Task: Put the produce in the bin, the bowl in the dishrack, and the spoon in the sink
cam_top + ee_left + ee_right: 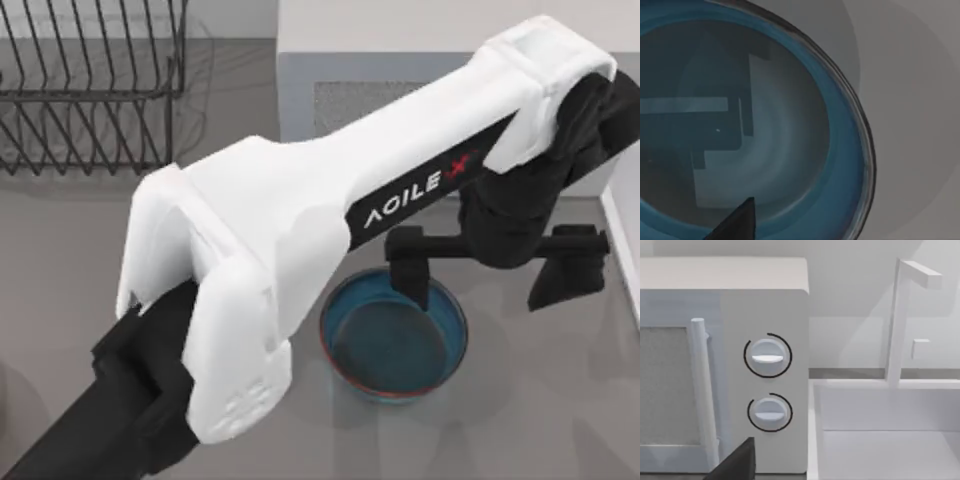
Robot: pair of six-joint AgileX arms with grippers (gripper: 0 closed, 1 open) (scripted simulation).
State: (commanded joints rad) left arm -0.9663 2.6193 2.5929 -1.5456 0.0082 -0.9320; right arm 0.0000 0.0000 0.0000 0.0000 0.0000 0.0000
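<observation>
The teal-blue bowl (394, 335) with its reddish-brown rim sits on the table right of centre. My left gripper (482, 298) hangs open over the bowl's right rim, one finger inside the bowl and the other outside to the right. The left wrist view looks down into the bowl (790, 150), past a dark fingertip (740, 222). The dark wire dishrack (90, 90) stands at the back left. A white sink (880, 440) with its tap is in the right wrist view, with one fingertip (737, 462) of my right gripper. The produce and the spoon are out of view.
A white microwave (400, 60) stands at the back behind the bowl, its dials (767, 357) facing the right wrist camera. The sink's edge (622, 240) runs along the table's right side. My left arm's white link (300, 220) crosses the middle of the table.
</observation>
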